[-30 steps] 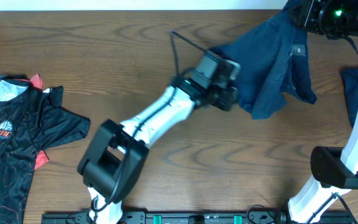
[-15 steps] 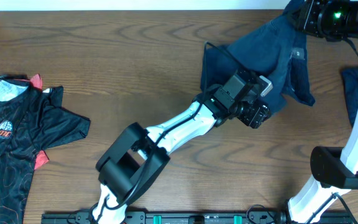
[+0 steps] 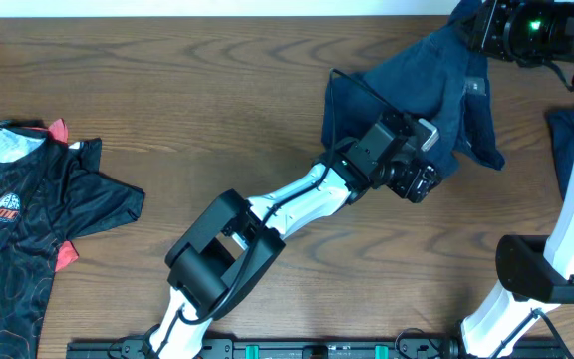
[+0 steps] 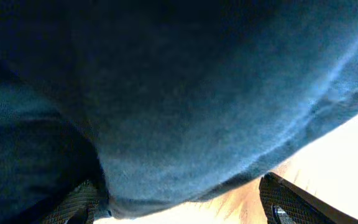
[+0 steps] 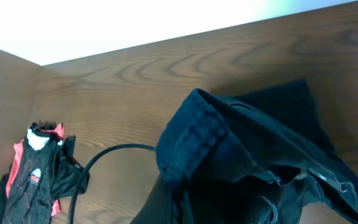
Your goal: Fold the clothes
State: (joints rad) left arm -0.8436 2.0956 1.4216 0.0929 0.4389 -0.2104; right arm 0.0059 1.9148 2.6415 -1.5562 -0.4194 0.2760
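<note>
My left gripper is released. Its two fingers stand wide apart at the lower corners of my wrist view. The navy shirt fills nearly everything above and between them, and its lower edge sags across the gap without being pinched.

My right gripper is clenched on the shirt's upper end. The cloth hangs from it like a tent and slopes down toward my left fingers, its lower part spreading on the table. In the right wrist view the bunched fabric hides those fingers.

A small grey label sits on the shirt just below my right fingers; anything printed on it is too small to read. A second piece of navy cloth lies beyond my right fingers, at the table's edge. A thin black cable loops beside my left wrist.

Well apart from both sets of fingers lies a black jersey with a red-orange line print. Its chest logo carries lettering too blurred to read.
</note>
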